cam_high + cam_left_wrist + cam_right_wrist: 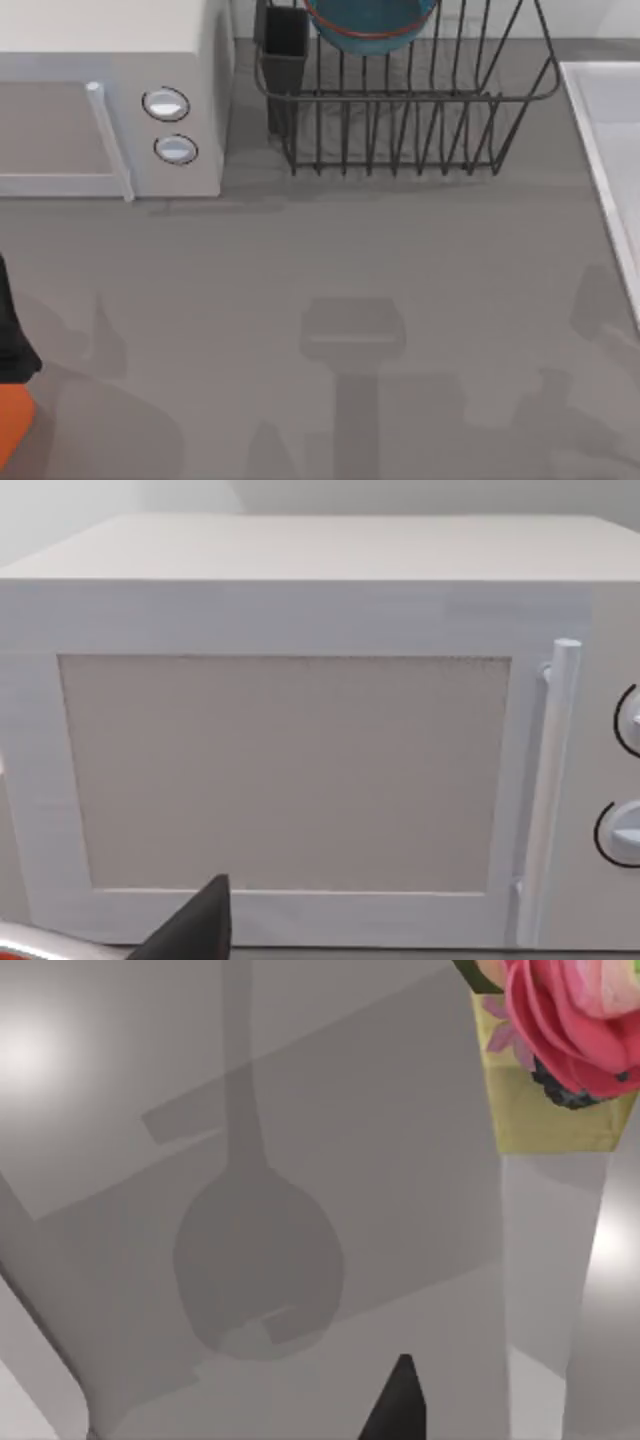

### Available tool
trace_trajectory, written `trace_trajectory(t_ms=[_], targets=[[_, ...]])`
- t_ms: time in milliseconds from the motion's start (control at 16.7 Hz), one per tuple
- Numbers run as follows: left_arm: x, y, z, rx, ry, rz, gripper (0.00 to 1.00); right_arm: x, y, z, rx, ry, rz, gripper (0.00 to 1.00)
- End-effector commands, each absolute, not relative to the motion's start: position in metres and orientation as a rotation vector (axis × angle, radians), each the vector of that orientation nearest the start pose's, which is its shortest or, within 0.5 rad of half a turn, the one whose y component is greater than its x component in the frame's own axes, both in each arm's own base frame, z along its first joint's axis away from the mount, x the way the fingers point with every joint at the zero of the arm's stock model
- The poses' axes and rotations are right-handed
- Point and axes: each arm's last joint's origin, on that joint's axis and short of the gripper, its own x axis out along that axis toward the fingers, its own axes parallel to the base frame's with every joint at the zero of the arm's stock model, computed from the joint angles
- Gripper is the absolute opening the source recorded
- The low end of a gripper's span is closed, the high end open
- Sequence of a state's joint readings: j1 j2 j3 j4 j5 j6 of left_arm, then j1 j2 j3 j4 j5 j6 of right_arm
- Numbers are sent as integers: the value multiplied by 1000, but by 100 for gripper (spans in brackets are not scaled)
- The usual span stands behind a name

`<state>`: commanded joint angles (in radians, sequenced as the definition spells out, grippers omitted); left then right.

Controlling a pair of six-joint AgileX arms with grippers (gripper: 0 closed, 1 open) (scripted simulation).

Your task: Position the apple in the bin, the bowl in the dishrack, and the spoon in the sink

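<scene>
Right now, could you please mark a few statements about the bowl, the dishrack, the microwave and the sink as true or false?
1. The bowl sits inside the dishrack. True.
2. The microwave door hangs wide open. False: the left wrist view shows it closed, handle flush.
3. The sink lies at the table's right edge in the top view. True.
4. The dishrack's cutlery cup is at the corner nearest the sink. False: it is at the corner beside the microwave.
5. The apple rests on the table in front of the dishrack. False: that stretch of table is bare.
</scene>
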<state>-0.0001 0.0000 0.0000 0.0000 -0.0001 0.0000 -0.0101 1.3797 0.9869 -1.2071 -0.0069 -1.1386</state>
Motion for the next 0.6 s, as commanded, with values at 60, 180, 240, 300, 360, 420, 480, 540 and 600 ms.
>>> trace_trajectory(t_ms=[60, 180, 240, 300, 360, 420, 480, 540, 600], targets=[[106, -1, 160, 0, 0, 0, 100, 233, -2, 225, -858, 1419, 906, 0], [106, -1, 160, 0, 0, 0, 100, 262, -4, 233, -856, 1437, 926, 0], [106, -1, 160, 0, 0, 0, 100, 279, -6, 237, -856, 1444, 934, 0], [106, -1, 160, 0, 0, 0, 100, 298, -8, 241, -857, 1447, 940, 0], [106, -1, 160, 0, 0, 0, 100, 318, -11, 245, -859, 1447, 943, 0], [106, -1, 160, 0, 0, 0, 100, 338, -14, 249, -862, 1444, 944, 0], [106, -1, 160, 0, 0, 0, 100, 359, -17, 251, -865, 1441, 944, 0], [106, -1, 160, 0, 0, 0, 100, 378, -21, 252, -867, 1437, 942, 0], [106, -1, 160, 0, 0, 0, 100, 397, -25, 252, -870, 1432, 939, 0]])
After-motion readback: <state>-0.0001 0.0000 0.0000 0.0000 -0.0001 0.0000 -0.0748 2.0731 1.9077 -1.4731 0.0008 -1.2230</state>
